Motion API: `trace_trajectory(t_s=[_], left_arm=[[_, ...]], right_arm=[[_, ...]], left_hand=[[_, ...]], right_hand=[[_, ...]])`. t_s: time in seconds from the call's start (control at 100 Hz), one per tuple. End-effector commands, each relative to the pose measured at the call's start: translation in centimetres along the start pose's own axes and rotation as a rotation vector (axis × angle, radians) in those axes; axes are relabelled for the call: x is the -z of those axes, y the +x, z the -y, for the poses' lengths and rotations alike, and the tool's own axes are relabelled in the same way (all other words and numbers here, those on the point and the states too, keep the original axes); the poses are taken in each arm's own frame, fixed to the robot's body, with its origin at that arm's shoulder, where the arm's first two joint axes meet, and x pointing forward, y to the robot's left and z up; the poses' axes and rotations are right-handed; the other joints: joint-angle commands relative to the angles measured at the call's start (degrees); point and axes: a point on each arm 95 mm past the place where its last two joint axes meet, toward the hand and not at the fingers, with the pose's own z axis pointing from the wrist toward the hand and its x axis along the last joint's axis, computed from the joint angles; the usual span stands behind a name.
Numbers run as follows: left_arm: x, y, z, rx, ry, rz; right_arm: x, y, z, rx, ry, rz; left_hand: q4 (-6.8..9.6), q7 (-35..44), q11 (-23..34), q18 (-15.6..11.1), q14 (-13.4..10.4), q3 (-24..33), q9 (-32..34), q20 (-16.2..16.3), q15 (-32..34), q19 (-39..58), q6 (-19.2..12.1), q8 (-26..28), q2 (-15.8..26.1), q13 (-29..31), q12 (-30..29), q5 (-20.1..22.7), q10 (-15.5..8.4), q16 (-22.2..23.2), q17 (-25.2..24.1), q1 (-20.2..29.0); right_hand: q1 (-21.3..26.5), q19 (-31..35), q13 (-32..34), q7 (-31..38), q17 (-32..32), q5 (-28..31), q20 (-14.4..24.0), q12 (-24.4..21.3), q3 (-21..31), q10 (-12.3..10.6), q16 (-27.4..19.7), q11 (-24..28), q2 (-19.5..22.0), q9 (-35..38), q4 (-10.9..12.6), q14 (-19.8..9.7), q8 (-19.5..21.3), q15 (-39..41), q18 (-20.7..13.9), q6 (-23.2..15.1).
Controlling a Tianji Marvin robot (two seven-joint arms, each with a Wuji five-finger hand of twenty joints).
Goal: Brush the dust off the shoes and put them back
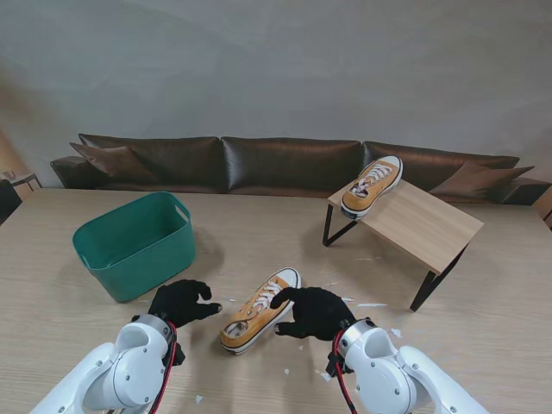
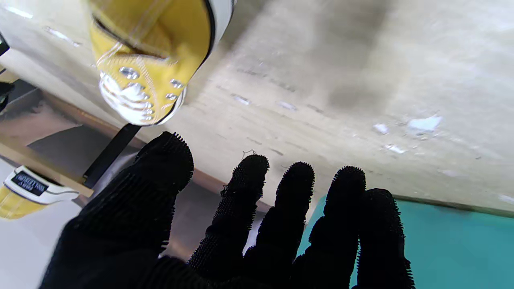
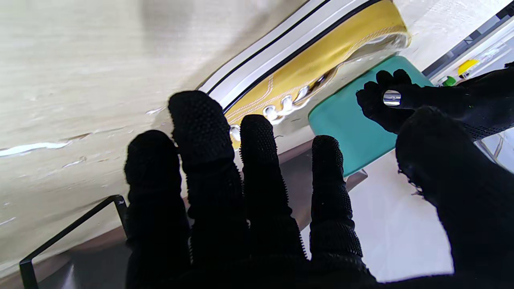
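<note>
A green plastic basket (image 1: 135, 244) sits on a pale wooden table (image 1: 259, 224); nothing can be seen inside it from the stand view, where its interior looks bare. To the right of the basket and nearer to me, a yellow sneaker (image 1: 259, 310) with white laces lies on the table, toe pointing away and to the right. Farther off, to the right of the basket, a second yellow sneaker (image 1: 372, 185) rests on the far left corner of a small wooden rack (image 1: 423, 226) with black legs. Small white scraps (image 1: 371, 305) dot the table near the closer shoe.

Both hands wear black bristly gloves. The left hand (image 1: 179, 302) hovers just left of the closer sneaker's heel, fingers spread, grasping nothing. The right hand (image 1: 312, 311) sits just right of that sneaker, fingers apart and extended, with one fingertip reaching over the shoe's laces; whether it touches is unclear. It grips nothing.
</note>
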Motion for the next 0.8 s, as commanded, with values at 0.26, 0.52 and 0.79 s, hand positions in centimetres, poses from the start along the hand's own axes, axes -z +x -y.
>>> trace_trajectory(t_s=[0.26,0.52,0.79], left_arm=[[2.1,-1.7,-2.6,-0.080,-0.061,0.063],[3.0,-2.8,-3.5,-0.086,-0.069,0.104],[3.5,-3.4,-4.4,-0.097,-0.090,0.142]], right_arm=[[-0.2,3.9,3.4,0.017,0.047,0.019],[-1.0,5.9,4.5,0.079,0.047,0.069],[-1.8,7.1,6.3,0.113,0.086,0.098]], left_hand=[[1.54,1.53,1.20,-1.68,-1.06,1.39,0.38,1.14,1.30,0.94,-1.29,0.22,-0.35,-0.53,0.40,2.30,-0.92,0.29,0.91,0.35],[1.42,1.93,1.88,-2.03,-1.16,2.08,1.04,1.76,2.30,2.07,-1.12,0.33,-0.41,-0.28,0.99,2.62,-0.78,0.77,1.09,0.35],[1.37,2.86,2.95,-2.26,-1.38,2.65,1.99,2.15,3.44,3.17,-1.22,0.77,-0.52,0.35,2.27,3.53,-0.63,1.28,1.49,0.28]], right_hand=[[0.58,4.90,2.38,-1.20,1.28,-4.62,2.19,1.46,1.23,-2.01,0.50,2.53,-2.77,-2.26,0.15,-1.97,-1.28,2.53,-1.90,-2.26],[0.87,7.91,5.82,-1.96,4.79,-7.31,2.30,1.88,1.28,-2.52,0.90,3.99,-3.95,-1.63,0.08,-3.51,-2.23,5.14,-2.64,-2.02],[1.31,9.16,6.99,-1.52,6.08,-8.47,1.83,2.01,1.57,-2.92,0.93,4.87,-4.58,-1.42,0.01,-4.45,-3.02,6.31,-3.12,-2.06]])
